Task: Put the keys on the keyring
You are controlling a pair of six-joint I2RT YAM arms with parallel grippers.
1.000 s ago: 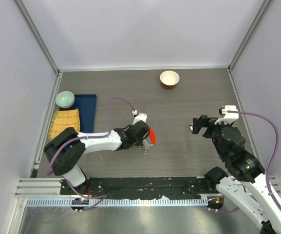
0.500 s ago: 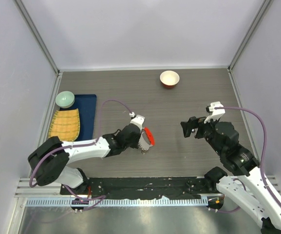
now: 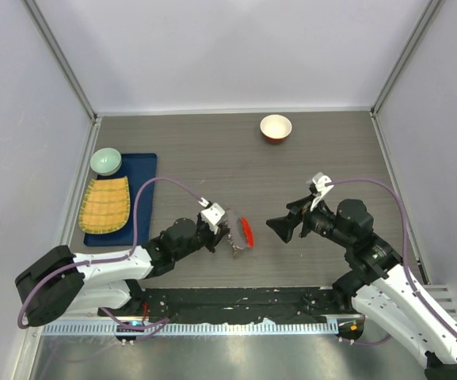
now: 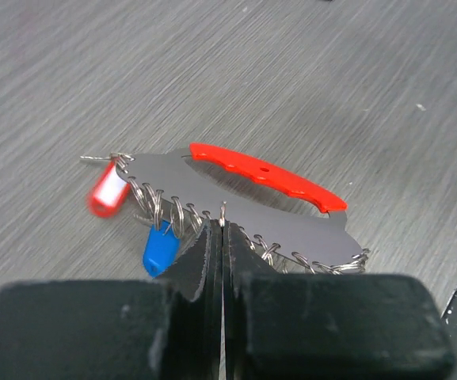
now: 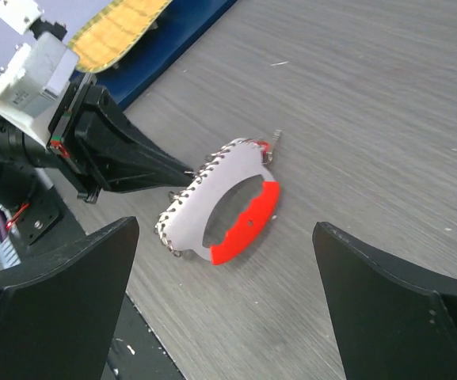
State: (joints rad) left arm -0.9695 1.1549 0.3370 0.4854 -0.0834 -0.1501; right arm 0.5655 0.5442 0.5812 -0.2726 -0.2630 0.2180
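The keyring (image 4: pixel 236 202) is a flat grey plate with a red curved bar (image 4: pixel 268 176) and a row of small silvery rings along one edge. My left gripper (image 4: pixel 222 229) is shut on one of those rings and holds the plate tilted over the table. A blue-headed key (image 4: pixel 158 249) and a small red key (image 4: pixel 108 192) hang from rings at the plate's left end. In the top view the keyring (image 3: pixel 244 231) sits between the left gripper (image 3: pixel 226 229) and my right gripper (image 3: pixel 279 227). The right gripper (image 5: pixel 226 237) is open, facing the keyring (image 5: pixel 228 190) without touching it.
A white bowl (image 3: pixel 276 127) with a red-brown outside stands at the back. At the left lies a blue tray (image 3: pixel 142 170) with a green bowl (image 3: pixel 106 161) and a yellow mat (image 3: pixel 106 202). A black strip (image 3: pixel 236 299) runs along the near table edge.
The left gripper has closed fully and lifted the keyring. The right gripper has swung left toward the keyring, still open.
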